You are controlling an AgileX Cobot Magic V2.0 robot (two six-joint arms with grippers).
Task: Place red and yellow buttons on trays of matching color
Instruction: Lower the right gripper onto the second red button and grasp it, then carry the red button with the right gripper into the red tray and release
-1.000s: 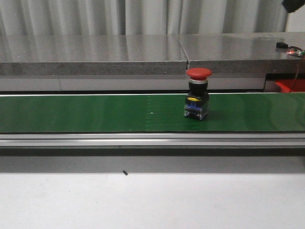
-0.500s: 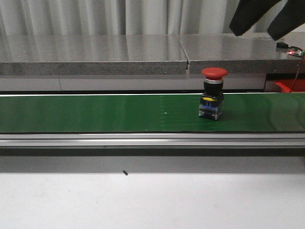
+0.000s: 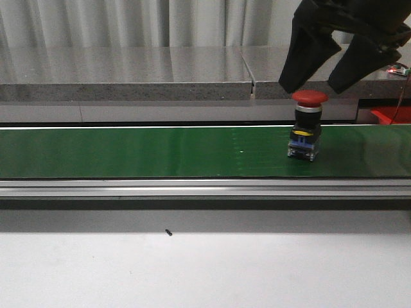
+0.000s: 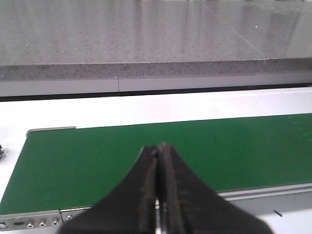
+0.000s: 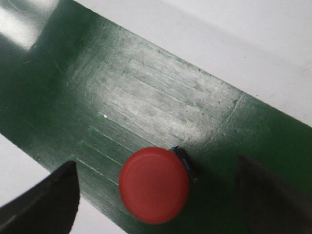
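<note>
A red mushroom-head button (image 3: 307,124) on a black, yellow and blue base stands upright on the green conveyor belt (image 3: 128,153), right of the middle. My right gripper (image 3: 318,82) hangs open just above its red cap, one finger on each side. In the right wrist view the red cap (image 5: 154,185) lies between the two dark fingertips (image 5: 51,200), untouched. My left gripper (image 4: 158,151) is shut and empty over the belt's other end (image 4: 97,156). A red tray (image 3: 390,116) shows at the far right behind the belt. No yellow button or yellow tray is in view.
A grey stone ledge (image 3: 128,70) runs behind the belt. The belt's metal rail (image 3: 192,187) fronts a white table (image 3: 192,269) with a small dark speck (image 3: 168,232). A small device with wires (image 3: 392,67) sits on the ledge at the far right.
The red button has ridden the belt to the right. My right gripper has come down from the top right and now straddles the air just above the button's cap.
</note>
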